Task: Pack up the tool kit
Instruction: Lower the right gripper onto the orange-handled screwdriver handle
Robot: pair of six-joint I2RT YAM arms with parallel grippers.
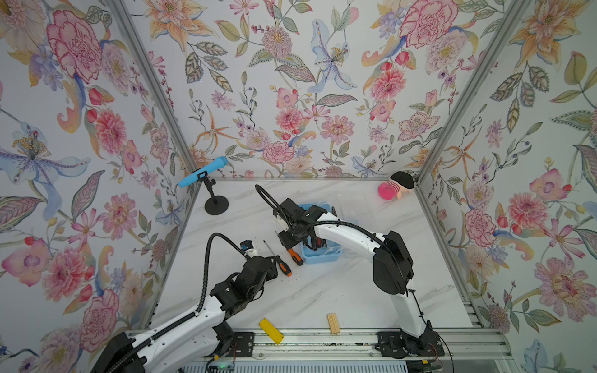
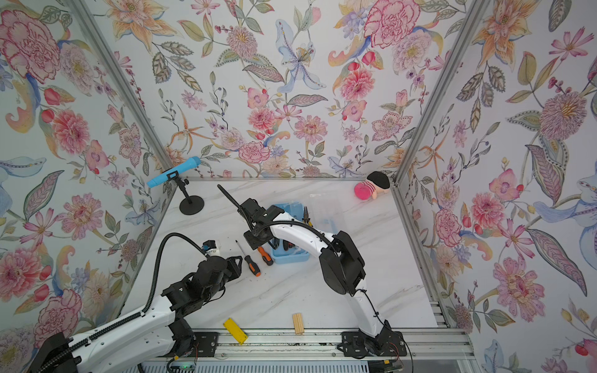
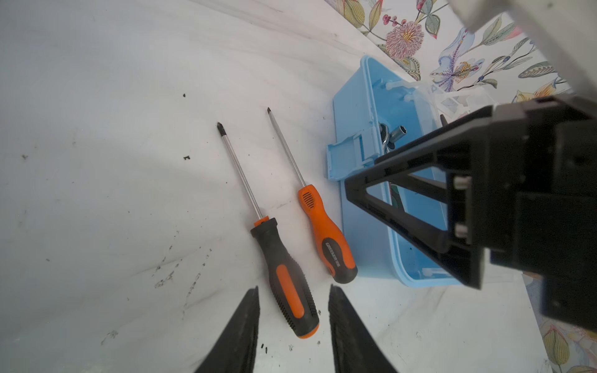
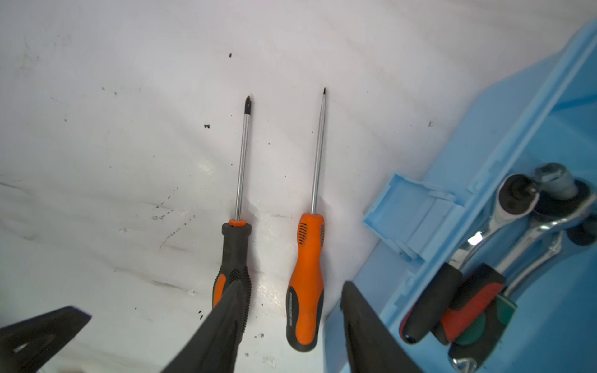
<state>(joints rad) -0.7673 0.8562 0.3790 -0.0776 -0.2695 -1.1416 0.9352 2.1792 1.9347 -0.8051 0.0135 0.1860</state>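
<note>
Right wrist view: orange screwdriver [image 4: 305,274] and black screwdriver [image 4: 235,245] lay on the table, just beside the open box [image 4: 533,97].
Right gripper [image 4: 292,282], jaws apart, straddled the orange one, a finger [image 4: 219,329] hiding part of the black; left gripper [image 3: 294,287], jaws apart, straddled the black one. A yellow block [image 1: 271,331] lay well apart.

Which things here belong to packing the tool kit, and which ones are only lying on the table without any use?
For the job: blue box, black-handled screwdriver, orange-handled screwdriver, ratchets in the box, pliers.

Just lying about: blue microphone, pink plush toy, yellow block, wooden block.
</note>
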